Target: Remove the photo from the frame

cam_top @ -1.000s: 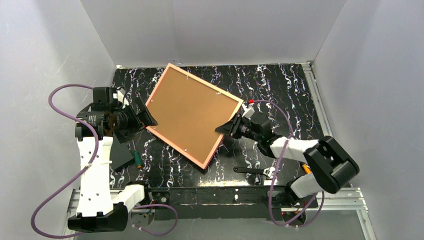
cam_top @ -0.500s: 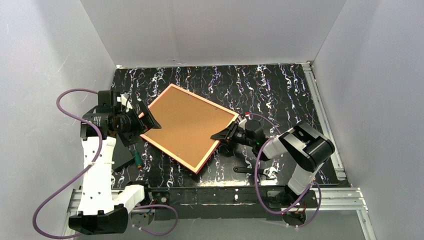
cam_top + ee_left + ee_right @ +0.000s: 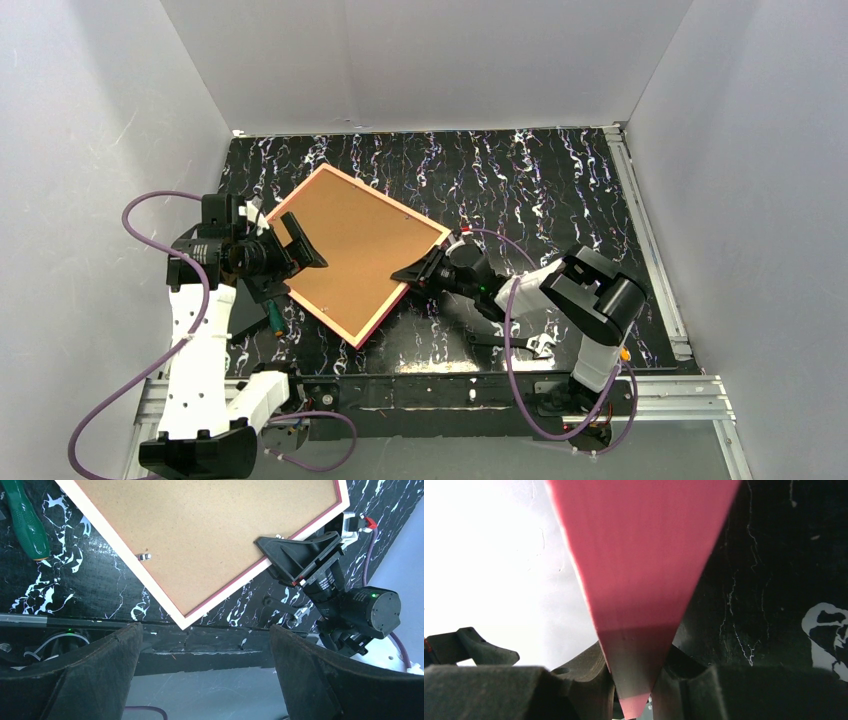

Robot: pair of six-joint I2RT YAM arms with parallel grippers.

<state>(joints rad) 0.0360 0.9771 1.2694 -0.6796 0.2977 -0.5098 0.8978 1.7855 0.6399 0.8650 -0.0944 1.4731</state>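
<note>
The frame [image 3: 350,255] shows its brown back panel, edged by a pink border, and sits at an angle over the left-middle of the table. The photo is hidden behind that panel. My right gripper [image 3: 412,272] is shut on the frame's right edge. In the right wrist view the pink frame edge [image 3: 639,580] runs down between the fingers of the right gripper [image 3: 636,700]. My left gripper [image 3: 297,243] is at the frame's left edge, open. In the left wrist view the left gripper [image 3: 205,680] has nothing between its wide-apart fingers, and the frame [image 3: 210,530] lies beyond them.
A green-handled screwdriver [image 3: 273,315] and a flat black object [image 3: 235,312] lie near the left arm. A wrench [image 3: 510,342] rests near the table's front edge, by the right arm. White walls enclose the table at the back and on both sides.
The right gripper has carried the frame left and toward the front, and it now looks lower. The left gripper has shifted slightly with it, still open.
</note>
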